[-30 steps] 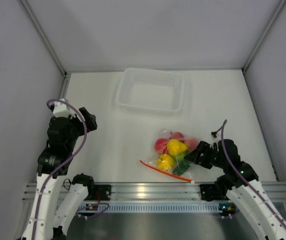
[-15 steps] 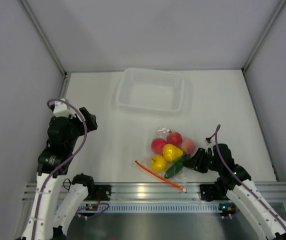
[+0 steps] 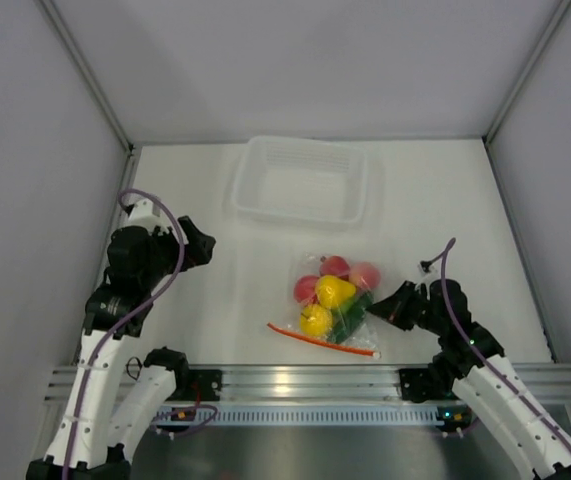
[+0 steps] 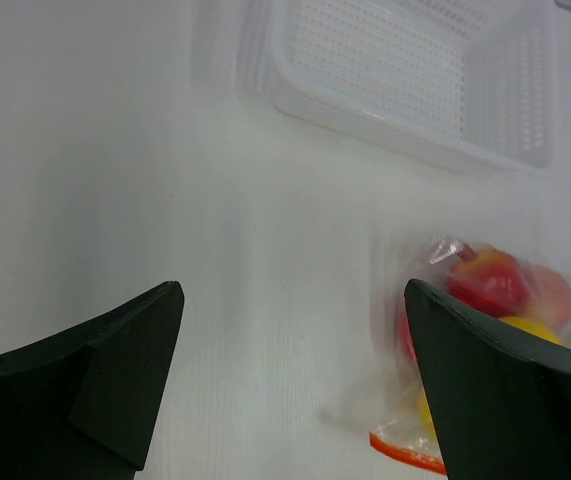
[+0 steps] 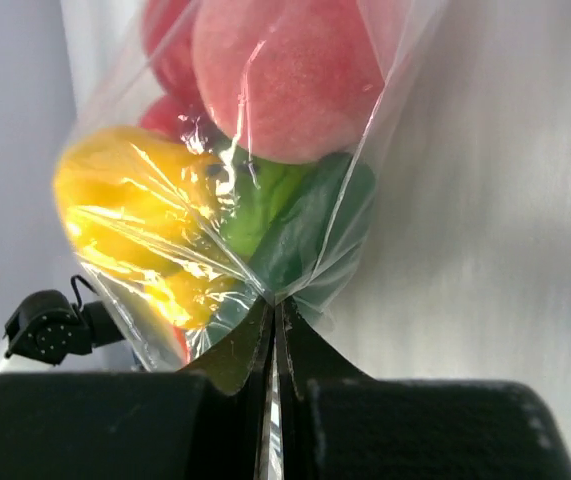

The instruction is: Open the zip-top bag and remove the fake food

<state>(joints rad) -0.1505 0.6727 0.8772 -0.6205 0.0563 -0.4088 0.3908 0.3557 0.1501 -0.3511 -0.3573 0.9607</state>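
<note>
The zip-top bag lies near the table's front middle, its orange-red zip strip along the near-left edge. The fake food is packed inside: red, pink and yellow round pieces and a dark green one. My right gripper is at the bag's right side. In the right wrist view it is shut on a pinch of the clear film, with pink, yellow and green pieces just beyond. My left gripper stands open well left of the bag. In its wrist view the bag sits by the right fingertip.
A translucent white basket stands at the back middle, behind the bag; it also shows in the left wrist view as the basket at top right. Grey walls close in the table on three sides. An aluminium rail runs along the near edge.
My right gripper has shut on the bag's film, and the bag has slid a little left. My left arm has swung forward and right, toward the bag, still open.
</note>
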